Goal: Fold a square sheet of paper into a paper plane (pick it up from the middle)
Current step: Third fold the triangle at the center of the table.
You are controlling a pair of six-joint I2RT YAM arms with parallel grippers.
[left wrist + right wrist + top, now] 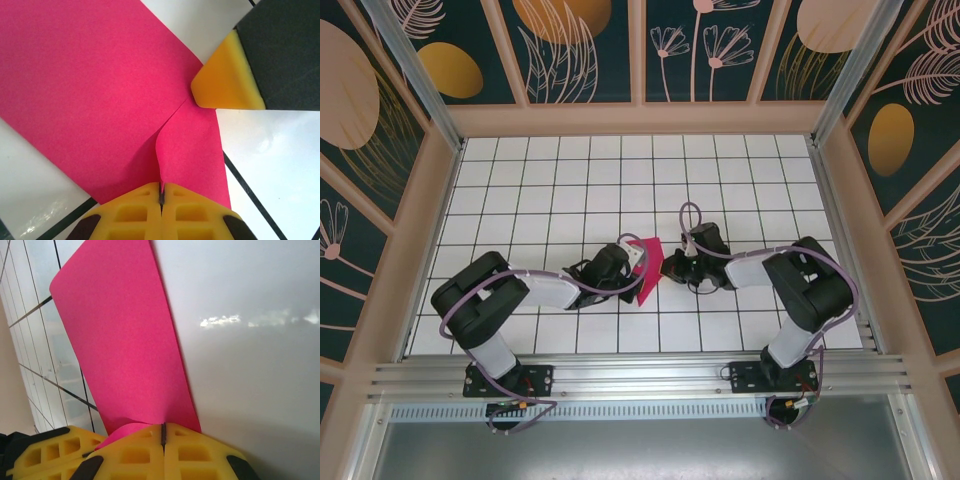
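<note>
**Operator:** Where is the sheet, and what is holding it?

**Spotter:** The square sheet of paper (647,268) lies on the tabletop between your two arms, near the middle, and it is already partly creased. Your left tool (161,196) is clenched on one edge, where a fold line runs right into its pads. Your right tool (163,432) is clenched on a long flap of the same sheet. The two tools stand almost tip to tip.

**Operator:** What could go wrong from here?

**Spotter:** Tearing is my first worry. You hold thin paper at two points, so pulling the arms apart or twisting one wrist against the other could rip it at the crease. A crooked fold is the next risk. There is a loose, curled lip just above your left pads, and pressing down now would likely set a stray crease there. Also, the right tool's yellow fingertip (225,85) sits just beside the left grip, so closing in further could knock the tools together and jar the hold.

**Operator:** How much room is there?

**Spotter:** You have open tiles on every side, and the walls are well apart from the arms. The tight spot is the gap between your tools.
</note>
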